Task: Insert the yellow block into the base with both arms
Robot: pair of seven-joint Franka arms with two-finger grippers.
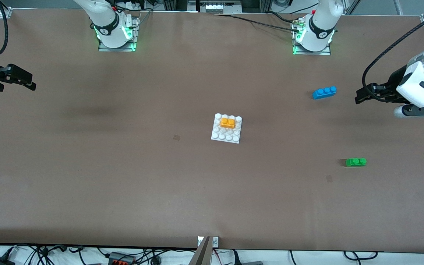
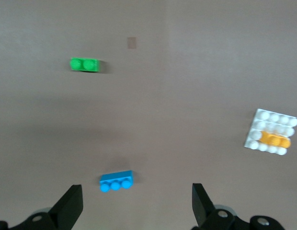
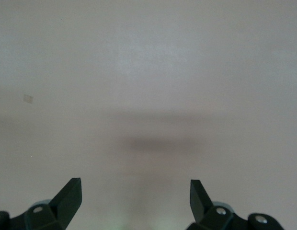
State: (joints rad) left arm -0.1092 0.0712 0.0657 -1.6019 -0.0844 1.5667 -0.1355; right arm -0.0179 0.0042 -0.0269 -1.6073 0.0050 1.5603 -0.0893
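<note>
The yellow block (image 1: pixel 228 122) sits on the white studded base (image 1: pixel 221 135) at the middle of the table, on the rows farther from the front camera. Both also show in the left wrist view: the block (image 2: pixel 275 140) and the base (image 2: pixel 273 117). My left gripper (image 1: pixel 361 95) is open and empty in the air at the left arm's end of the table, beside the blue brick; its jaws (image 2: pixel 136 191) stand wide apart. My right gripper (image 1: pixel 31 82) is open and empty over bare table at the right arm's end (image 3: pixel 134 184).
A blue three-stud brick (image 1: pixel 324 92) lies toward the left arm's end (image 2: pixel 116 181). A green two-stud brick (image 1: pixel 356 162) lies nearer to the front camera than it (image 2: pixel 84 64). Small tape marks (image 1: pixel 176 137) are on the brown table.
</note>
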